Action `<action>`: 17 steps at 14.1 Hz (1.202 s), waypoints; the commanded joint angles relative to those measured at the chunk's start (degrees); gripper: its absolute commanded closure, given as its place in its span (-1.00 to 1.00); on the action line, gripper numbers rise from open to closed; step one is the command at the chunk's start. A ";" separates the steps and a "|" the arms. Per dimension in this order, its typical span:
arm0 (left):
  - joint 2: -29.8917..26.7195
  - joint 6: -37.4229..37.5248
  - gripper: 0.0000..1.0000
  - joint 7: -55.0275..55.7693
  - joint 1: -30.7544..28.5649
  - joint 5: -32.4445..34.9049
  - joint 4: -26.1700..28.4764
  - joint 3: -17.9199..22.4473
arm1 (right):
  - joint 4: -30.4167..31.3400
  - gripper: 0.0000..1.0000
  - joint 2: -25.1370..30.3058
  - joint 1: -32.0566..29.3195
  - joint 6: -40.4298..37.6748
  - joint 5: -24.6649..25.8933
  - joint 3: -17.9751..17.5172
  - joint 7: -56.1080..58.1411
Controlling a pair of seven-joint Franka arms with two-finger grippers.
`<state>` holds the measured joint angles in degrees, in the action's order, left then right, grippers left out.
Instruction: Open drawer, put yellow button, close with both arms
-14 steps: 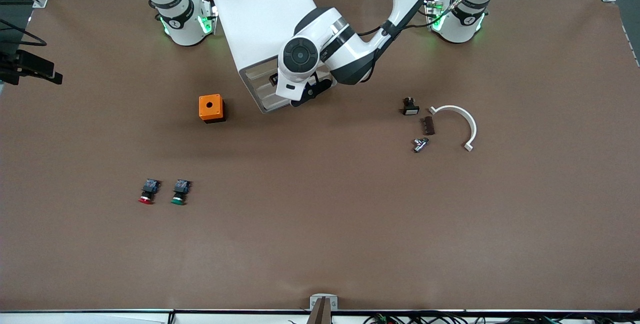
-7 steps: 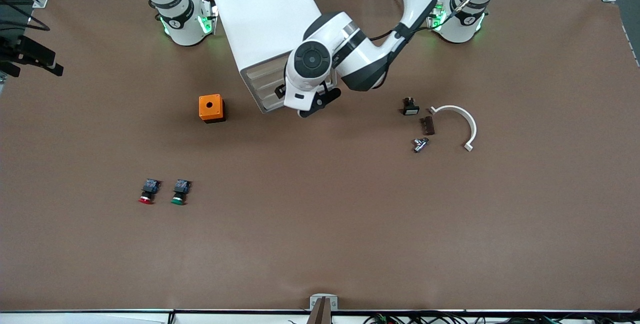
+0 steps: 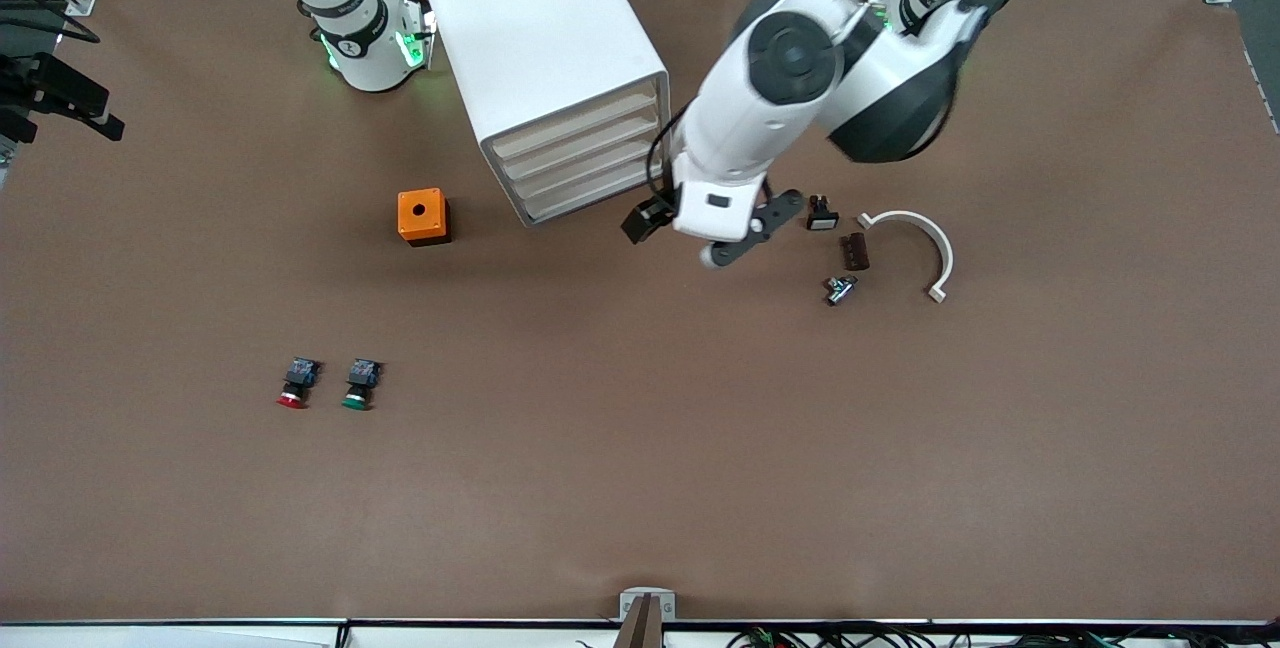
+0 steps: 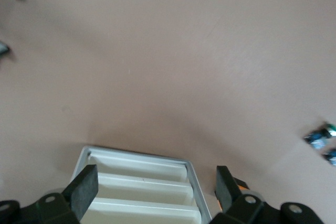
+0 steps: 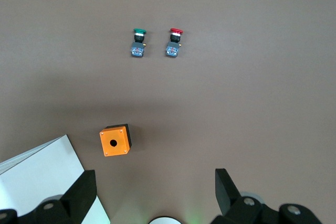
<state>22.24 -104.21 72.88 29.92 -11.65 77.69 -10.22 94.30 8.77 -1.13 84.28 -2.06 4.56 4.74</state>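
The drawer (image 3: 575, 121), flush in its cabinet, sits just beside the empty, open left gripper (image 4: 153, 192); the right gripper (image 5: 153, 191) is open and waits.

The cabinet (image 3: 545, 68) stands between the two arm bases, its drawer (image 3: 585, 124) topmost of the stacked trays. The box (image 3: 422, 216) sits beside the cabinet, toward the right arm's end. Two push-buttons (image 3: 328, 383) lie side by side, nearer the front camera. The curved bracket (image 3: 918, 246) and small parts (image 3: 840, 253) cluster toward the left arm's end.
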 commanded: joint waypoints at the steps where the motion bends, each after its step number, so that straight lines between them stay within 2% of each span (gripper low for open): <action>1: -4.65 6.62 -0.98 -8.42 -4.24 1.10 1.59 -0.59 | 0.09 -1.00 0.81 -0.80 -0.34 0.48 -0.26 -0.69; 4: -7.99 15.06 -0.98 -22.74 -9.77 1.01 2.02 -0.59 | 0.09 -1.00 0.98 -1.42 -0.61 0.48 -0.17 -0.87; 8: -10.89 21.58 -0.98 -38.03 -18.38 1.10 2.37 -0.59 | 0.00 -1.00 1.25 -1.42 -1.49 0.65 -0.26 -2.19; 13: -16.69 21.94 -0.99 -53.34 -26.21 4.35 8.52 -0.59 | -1.05 -1.00 0.90 -1.07 -0.96 2.50 -0.61 -2.28; 17: -20.82 19.49 -0.99 -56.88 -26.31 8.22 14.13 -0.06 | -1.05 -1.00 1.07 -1.42 -0.44 3.38 -0.43 -2.54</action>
<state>5.55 -82.21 17.42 3.43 -5.14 86.37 -10.17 93.39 9.10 -1.60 83.74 0.42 4.72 3.16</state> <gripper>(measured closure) 0.004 0.000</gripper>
